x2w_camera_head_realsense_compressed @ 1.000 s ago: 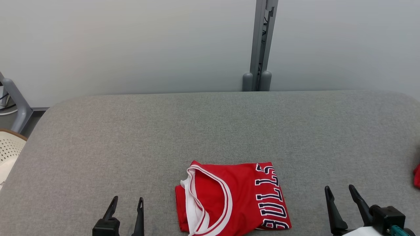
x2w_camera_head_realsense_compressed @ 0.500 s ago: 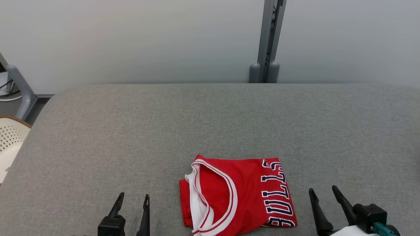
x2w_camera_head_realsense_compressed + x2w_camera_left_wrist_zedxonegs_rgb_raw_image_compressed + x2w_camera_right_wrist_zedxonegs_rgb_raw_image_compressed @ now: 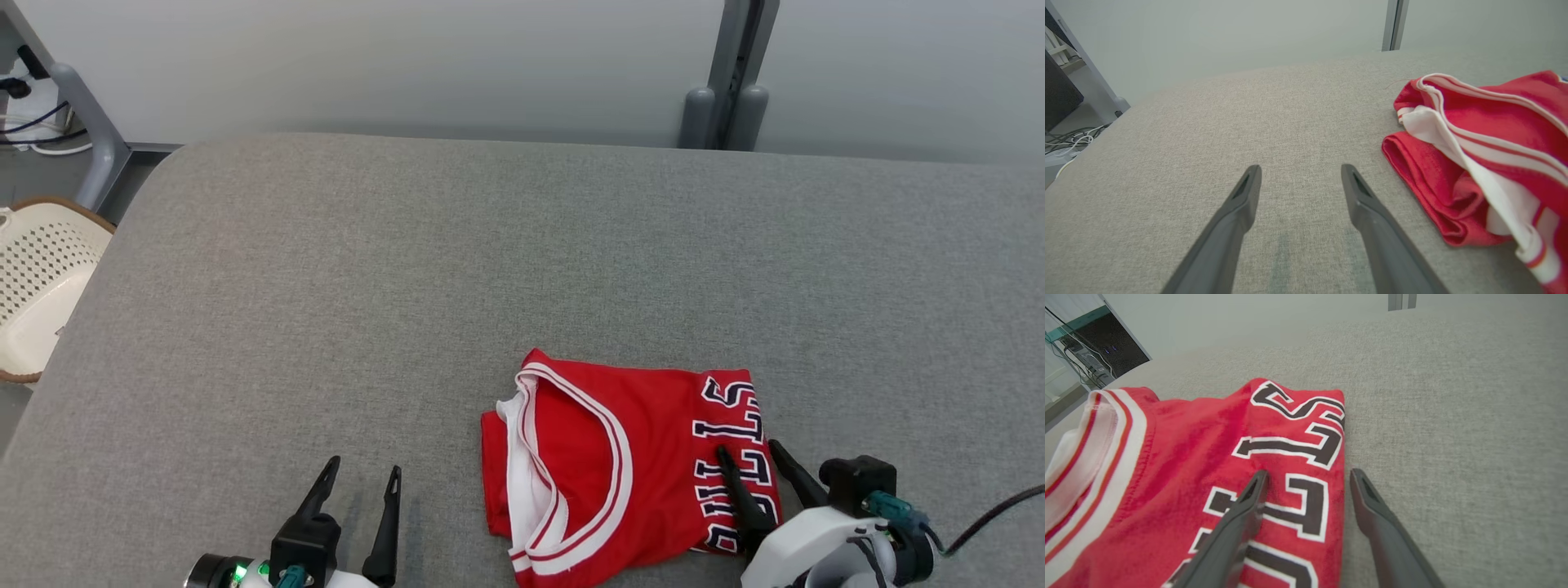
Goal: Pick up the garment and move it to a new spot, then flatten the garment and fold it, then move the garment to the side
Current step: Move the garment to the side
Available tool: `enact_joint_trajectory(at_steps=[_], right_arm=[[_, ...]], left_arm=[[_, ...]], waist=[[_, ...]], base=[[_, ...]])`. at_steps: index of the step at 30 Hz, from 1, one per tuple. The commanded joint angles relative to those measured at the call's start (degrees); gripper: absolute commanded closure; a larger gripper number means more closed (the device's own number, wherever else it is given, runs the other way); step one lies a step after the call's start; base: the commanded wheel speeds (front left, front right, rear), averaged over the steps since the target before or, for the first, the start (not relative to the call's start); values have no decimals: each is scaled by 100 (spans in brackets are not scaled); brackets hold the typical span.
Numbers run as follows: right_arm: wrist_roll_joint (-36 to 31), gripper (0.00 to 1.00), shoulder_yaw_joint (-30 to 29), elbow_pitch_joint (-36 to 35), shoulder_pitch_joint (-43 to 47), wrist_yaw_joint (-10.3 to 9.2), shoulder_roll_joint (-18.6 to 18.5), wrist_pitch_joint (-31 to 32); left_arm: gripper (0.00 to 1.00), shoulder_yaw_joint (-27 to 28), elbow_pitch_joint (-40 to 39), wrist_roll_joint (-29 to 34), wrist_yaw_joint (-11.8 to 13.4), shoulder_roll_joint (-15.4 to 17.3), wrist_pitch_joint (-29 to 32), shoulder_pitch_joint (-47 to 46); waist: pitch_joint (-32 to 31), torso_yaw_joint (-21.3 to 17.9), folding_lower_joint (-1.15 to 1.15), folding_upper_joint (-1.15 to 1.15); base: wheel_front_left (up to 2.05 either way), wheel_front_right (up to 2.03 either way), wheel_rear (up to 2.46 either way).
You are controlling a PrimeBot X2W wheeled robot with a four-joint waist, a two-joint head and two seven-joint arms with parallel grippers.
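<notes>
The garment [image 3: 620,465] is a red jersey with white trim and dark lettering, lying folded near the front edge of the grey padded table [image 3: 408,286]. My right gripper [image 3: 748,449] is open and straddles the garment's right edge. In the right wrist view the right gripper [image 3: 1309,473] has one finger over the lettering of the garment [image 3: 1208,457] and the other over bare table. My left gripper [image 3: 363,469] is open, low over the table, apart from the garment's left side. In the left wrist view the left gripper [image 3: 1301,167] holds nothing, and the garment [image 3: 1474,134] lies to its right.
A white perforated basket [image 3: 41,278] stands off the table's left edge. A grey post [image 3: 727,98] rises behind the far edge. Cables [image 3: 33,122] lie on the floor at far left. A black cable [image 3: 996,506] trails from my right wrist.
The head camera has tilted down and shifted. My right gripper has moved left, from beside the garment to over its right edge. The left gripper stays at about the same distance from the garment.
</notes>
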Motion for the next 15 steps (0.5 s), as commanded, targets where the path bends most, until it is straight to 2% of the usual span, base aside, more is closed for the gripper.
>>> enact_joint_trajectory(at_steps=[1,5,6,7,8,11,15], right_arm=[[74,0,17,59,-46,0,-33,-21],[333,0,305,525,-321,0,-32,-7],[380,53,371,617,-345,0,-28,-5],[453,81,449,703,-356,0,-26,-1],[537,100,523,772,-367,0,-17,0],[619,100,575,780,-457,0,-27,-1],[485,100,291,605,-412,-1,-62,-10]], left_arm=[[0,15,2,27,-20,34,-6,-91],[0,23,1,59,-40,28,-6,-121],[0,20,3,61,-37,28,-6,-130],[0,13,3,54,-35,29,-6,-130],[0,1,-1,36,-32,28,-6,-132],[0,-13,-25,-14,-37,29,-6,-147],[0,-72,-26,51,-110,36,-6,-61]], waist=[[31,32,0,0],[47,60,0,0],[45,58,0,0],[41,53,0,0],[37,45,0,0],[14,-21,0,0],[-139,-271,0,0]], base=[[0,0,0],[0,0,0],[0,0,0],[0,0,0],[0,0,0],[0,0,0],[0,0,0]])
